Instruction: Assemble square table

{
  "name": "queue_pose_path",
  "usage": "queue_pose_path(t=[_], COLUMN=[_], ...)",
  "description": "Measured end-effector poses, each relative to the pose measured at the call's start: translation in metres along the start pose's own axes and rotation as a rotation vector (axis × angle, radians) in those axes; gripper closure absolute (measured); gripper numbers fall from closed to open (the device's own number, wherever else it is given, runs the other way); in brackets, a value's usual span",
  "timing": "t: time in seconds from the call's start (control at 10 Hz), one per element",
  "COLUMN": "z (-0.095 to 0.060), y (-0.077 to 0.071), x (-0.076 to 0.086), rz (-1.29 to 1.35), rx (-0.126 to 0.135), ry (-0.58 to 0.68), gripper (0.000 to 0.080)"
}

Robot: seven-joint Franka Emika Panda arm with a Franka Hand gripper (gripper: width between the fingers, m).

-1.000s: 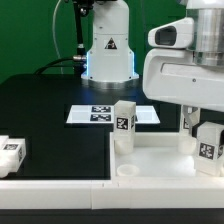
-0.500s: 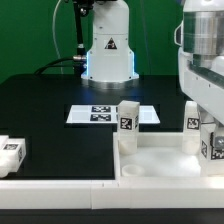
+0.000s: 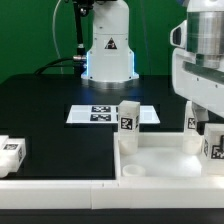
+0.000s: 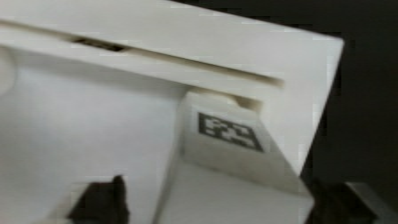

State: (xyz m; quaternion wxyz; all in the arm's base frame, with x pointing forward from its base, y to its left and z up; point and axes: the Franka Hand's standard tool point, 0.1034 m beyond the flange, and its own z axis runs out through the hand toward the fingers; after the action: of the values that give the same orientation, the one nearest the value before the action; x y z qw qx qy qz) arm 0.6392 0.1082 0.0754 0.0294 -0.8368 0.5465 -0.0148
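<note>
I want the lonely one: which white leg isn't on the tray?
The short white tagged leg at the exterior view's left edge, alone on the black table; the others stand at the white square tray top.

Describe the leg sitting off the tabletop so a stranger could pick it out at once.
Start at the white square tabletop in the exterior view's lower right, then cross the black table toward that view's left edge. The loose leg sits there alone on the black surface; the other legs stand at the tabletop.
</note>
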Motion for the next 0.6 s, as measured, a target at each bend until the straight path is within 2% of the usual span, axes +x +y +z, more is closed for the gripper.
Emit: queue_pose_path(t=[0.1,0.2,0.4,0.6], z=[-0.0012,-0.0004,-0.0005,-0.0015], y=[-0.0017,-0.0009,-0.0004,-0.0022], x=[-0.0035,-0.002,0.0002,0.0018], rz=[-0.161,-0.153,-0.321,-0.76], rx=[0.003,0.002,0.0,-0.019], ry=[-0.003,-0.003,0.001,0.034], gripper=[0.0215,0.0163,0.0154,0.0151])
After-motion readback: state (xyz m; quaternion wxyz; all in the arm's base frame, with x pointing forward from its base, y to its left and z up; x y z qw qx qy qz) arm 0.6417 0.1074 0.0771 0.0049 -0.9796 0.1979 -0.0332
